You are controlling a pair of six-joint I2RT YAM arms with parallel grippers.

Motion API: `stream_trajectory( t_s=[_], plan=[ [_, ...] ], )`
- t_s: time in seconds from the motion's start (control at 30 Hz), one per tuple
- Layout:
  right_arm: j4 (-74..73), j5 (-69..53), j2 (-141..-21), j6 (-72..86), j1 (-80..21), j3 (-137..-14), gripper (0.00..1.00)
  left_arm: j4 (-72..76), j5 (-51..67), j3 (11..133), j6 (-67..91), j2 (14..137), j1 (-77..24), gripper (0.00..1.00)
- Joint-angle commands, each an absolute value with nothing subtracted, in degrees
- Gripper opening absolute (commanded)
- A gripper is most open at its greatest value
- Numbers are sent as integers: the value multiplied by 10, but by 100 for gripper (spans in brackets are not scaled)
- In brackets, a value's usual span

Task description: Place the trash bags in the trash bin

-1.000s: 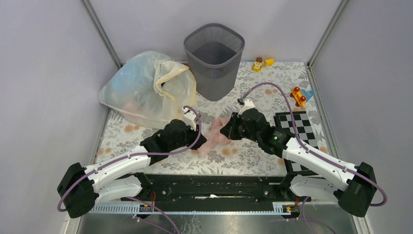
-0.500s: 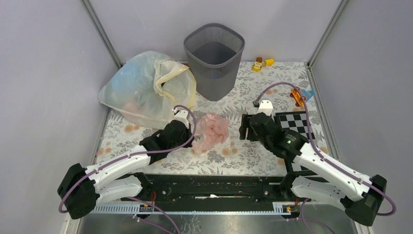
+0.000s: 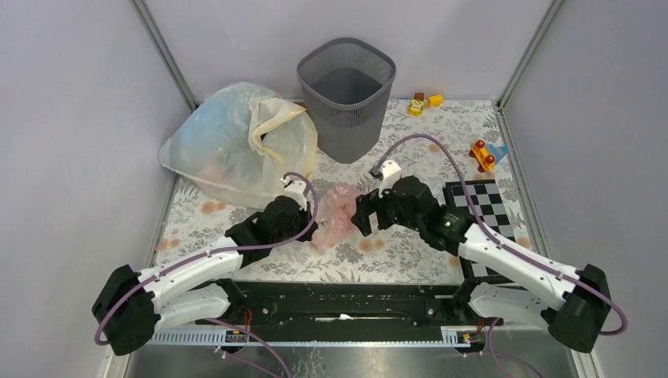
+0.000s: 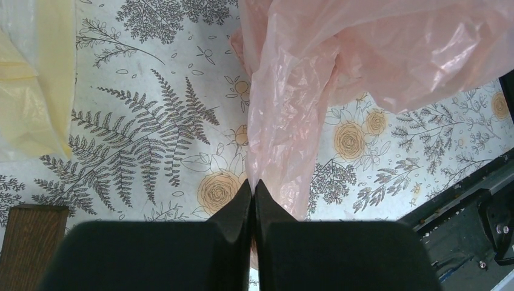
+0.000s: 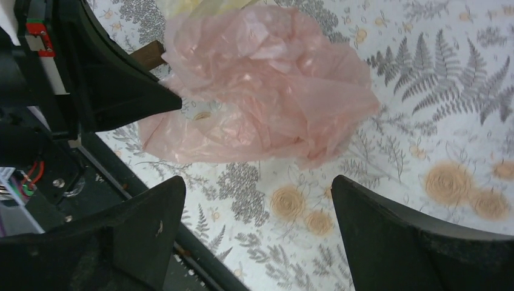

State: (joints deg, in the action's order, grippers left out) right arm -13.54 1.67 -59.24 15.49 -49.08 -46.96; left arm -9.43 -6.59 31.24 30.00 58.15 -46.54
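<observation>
The pale-pink trash bag lies bunched on the floral tabletop between my two arms. My left gripper is shut on its near-left edge. In the left wrist view the closed tips pinch a strip of pink film that hangs to the cloth. My right gripper is just right of the bag, open. Its wide fingers have only tablecloth between them, and the crumpled bag lies just ahead of them. The dark mesh trash bin stands upright at the back centre, apart from both grippers.
A large cloudy whitish bag with a cream-yellow rim sits at the back left, beside the bin. A checkerboard lies at the right, under the right arm. Small toys are at the back right. A wooden block is near the left gripper.
My right gripper let go of the pink bag, opened wide, pulled back to the right, then came back toward the bag. My left gripper closed fully on the bag's edge.
</observation>
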Motion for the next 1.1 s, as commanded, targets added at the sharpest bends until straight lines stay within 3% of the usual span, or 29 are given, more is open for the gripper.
stream_trajectory(
  t_s=[0.0,0.17,0.43,0.5,0.53,0.6,0.63,0.73,0.83,1.07],
  plan=[
    [-12,-3,-621,61,-491,-455,99,-67,-63,310,292,575,-464,0],
    [110,11,-638,12,-490,-396,100,-71,-77,309,289,581,-464,0],
    [157,89,-748,23,-490,-415,97,-67,-87,304,285,575,-464,0],
    [169,123,-765,36,-490,-419,88,-64,-90,302,287,573,-464,0],
    [171,148,-770,46,-490,-422,72,-66,-93,302,288,573,-464,0],
    [170,220,-768,76,-489,-424,32,-82,-115,305,300,571,-463,0],
    [168,255,-758,91,-487,-419,18,-96,-132,306,313,570,-459,0],
    [154,313,-710,138,-466,-395,2,-128,-132,302,339,559,-416,0],
    [104,330,-653,193,-416,-378,0,-137,-95,283,350,535,-344,0],
    [-49,362,-554,285,-337,-366,0,-162,-127,273,387,504,-289,0]
  ],
)
